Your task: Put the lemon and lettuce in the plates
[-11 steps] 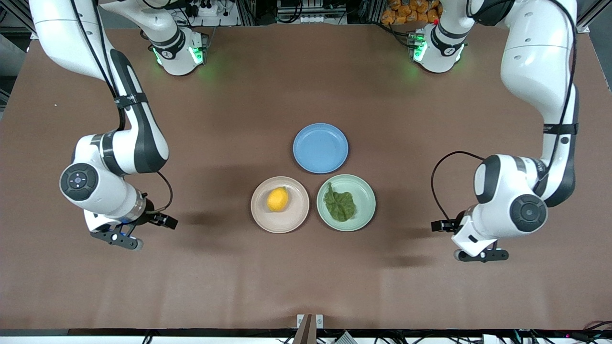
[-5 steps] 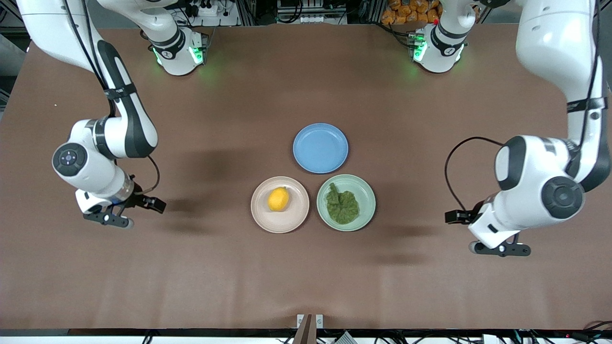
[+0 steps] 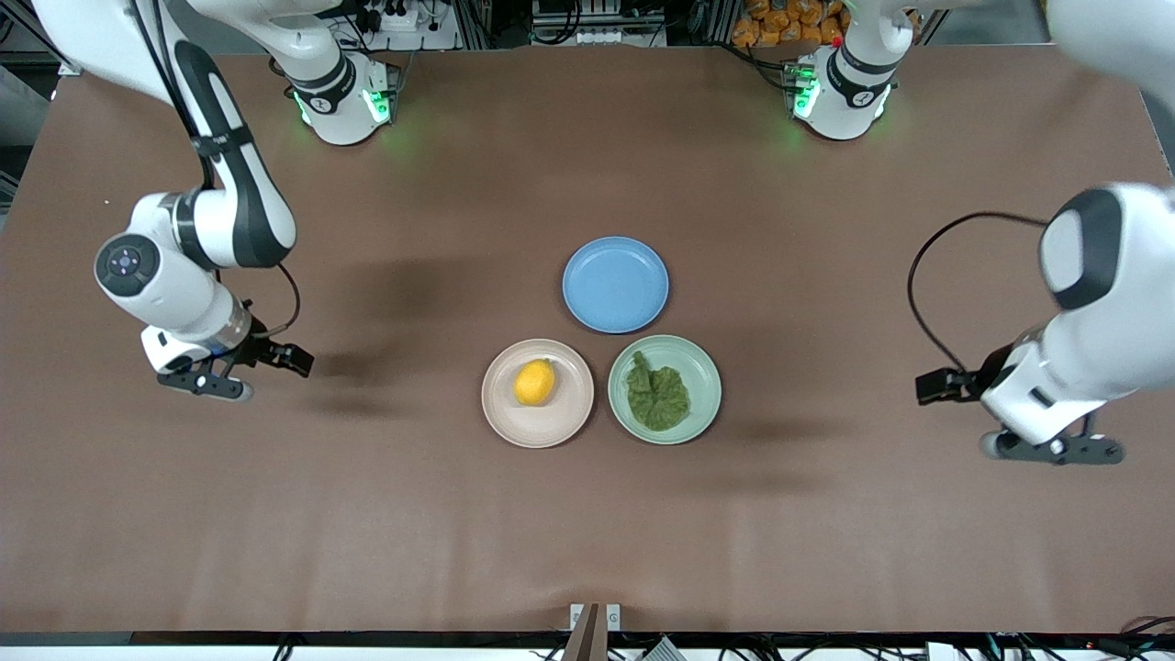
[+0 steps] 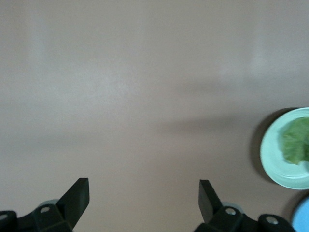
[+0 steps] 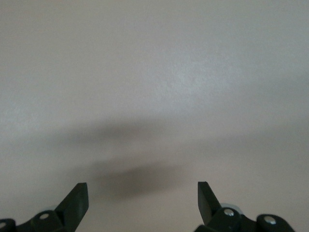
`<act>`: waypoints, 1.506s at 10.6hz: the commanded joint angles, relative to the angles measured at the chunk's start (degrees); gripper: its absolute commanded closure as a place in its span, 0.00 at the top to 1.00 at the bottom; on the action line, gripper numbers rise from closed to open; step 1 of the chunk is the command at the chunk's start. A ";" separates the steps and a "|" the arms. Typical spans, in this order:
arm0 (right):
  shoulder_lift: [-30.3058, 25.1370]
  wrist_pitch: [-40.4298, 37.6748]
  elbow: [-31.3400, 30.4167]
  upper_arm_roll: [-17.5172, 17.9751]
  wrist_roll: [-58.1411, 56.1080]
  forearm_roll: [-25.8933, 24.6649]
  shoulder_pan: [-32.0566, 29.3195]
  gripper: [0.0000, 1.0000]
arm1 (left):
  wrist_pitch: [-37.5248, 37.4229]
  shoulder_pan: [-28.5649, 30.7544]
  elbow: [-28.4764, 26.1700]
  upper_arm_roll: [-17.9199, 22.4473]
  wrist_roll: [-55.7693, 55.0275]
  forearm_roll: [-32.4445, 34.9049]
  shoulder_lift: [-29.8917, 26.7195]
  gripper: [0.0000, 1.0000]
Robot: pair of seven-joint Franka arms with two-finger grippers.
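Nearest the front camera sit two round, shallow matte plates, side by side and almost touching. The beige-cream plate (image 3: 538, 393), toward the right arm's end, holds the lemon (image 3: 534, 382), a small dimpled yellow oval whose long axis runs nearly straight away from the camera, slightly tilted, its tip pointing toward the robots' bases. The pale mint green plate (image 3: 665, 389) carries the lettuce (image 3: 656, 394), a flat crinkled dark green leaf with its narrow stem end pointing away from the camera. In the left wrist view this plate is cut off at the edge, the leaf only partly shown. Just farther off lies the blue plate (image 3: 616, 284). The left gripper (image 3: 1052, 449) hangs over bare brown table (image 3: 587, 532), fingers spread wide, holding nothing; its arm is blurred. The right gripper (image 3: 204, 385) hangs likewise, wide and unladen.
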 commanded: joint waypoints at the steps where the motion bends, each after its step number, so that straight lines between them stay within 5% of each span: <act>1: -5.92 -1.22 -4.97 0.73 -0.62 -0.70 -0.76 1.00 | -6.23 -0.06 -1.67 -0.04 0.53 -2.69 -7.35 1.00; 4: -8.73 -5.18 -4.62 0.64 -3.76 -0.70 -1.11 1.00 | -14.50 -1.73 -2.36 2.68 0.62 -2.60 -12.71 1.00; 8: -10.32 -7.56 -4.18 0.73 -6.86 -0.70 -3.49 1.00 | -15.76 -1.82 -7.35 2.86 0.09 -2.69 -19.82 1.00; 16: -10.50 -19.58 4.68 0.73 -6.86 -0.09 -3.49 1.00 | -15.67 -1.29 -7.47 2.95 -0.61 -2.78 -20.73 1.00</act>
